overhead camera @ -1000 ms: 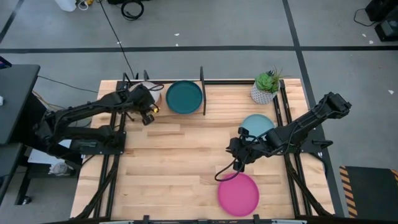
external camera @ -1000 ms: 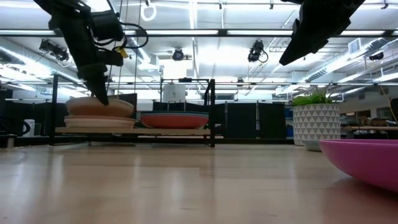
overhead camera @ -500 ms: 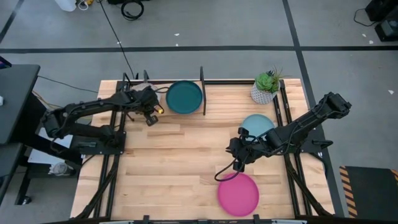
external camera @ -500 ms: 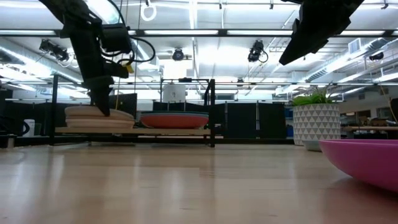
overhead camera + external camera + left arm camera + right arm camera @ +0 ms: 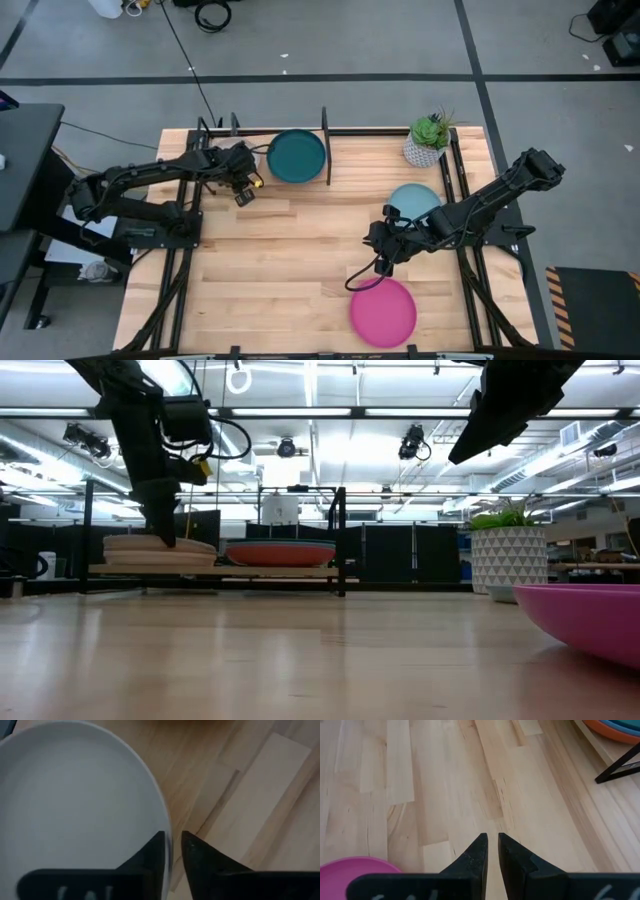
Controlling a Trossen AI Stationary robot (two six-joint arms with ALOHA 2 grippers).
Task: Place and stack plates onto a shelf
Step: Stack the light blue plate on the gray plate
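The shelf (image 5: 230, 570) stands at the table's far left. Its left half holds a stack of pale plates (image 5: 160, 550), and the grey plate (image 5: 75, 805) lies on top. Its right half holds a stack topped by the teal plate (image 5: 296, 156), with an orange one (image 5: 280, 553) below. My left gripper (image 5: 172, 855) is at the grey plate's rim, on the near right of that stack (image 5: 243, 186). My right gripper (image 5: 492, 847) is shut on nothing and hovers over bare wood (image 5: 382, 262). It sits between the pale blue plate (image 5: 415, 200) and the magenta plate (image 5: 383, 312). My left gripper is letting go of the grey plate's rim (image 5: 167, 827) between its two fingers. One finger (image 5: 152, 852) is over the plate's inside and the other (image 5: 202, 862) is outside it. The fingers point down from above (image 5: 165, 538). The plate lies flat on the left stack.
A potted green plant (image 5: 428, 140) stands at the far right, beside the pale blue plate. Black shelf posts (image 5: 326, 130) rise between and around the two stacks. Bare plank tabletop (image 5: 280, 260) fills the middle and near left.
My left gripper has moved down and slightly toward the table's right. The grey plate, which was held raised above the left stack, has come down and now lies flat on it. The right arm has kept still.
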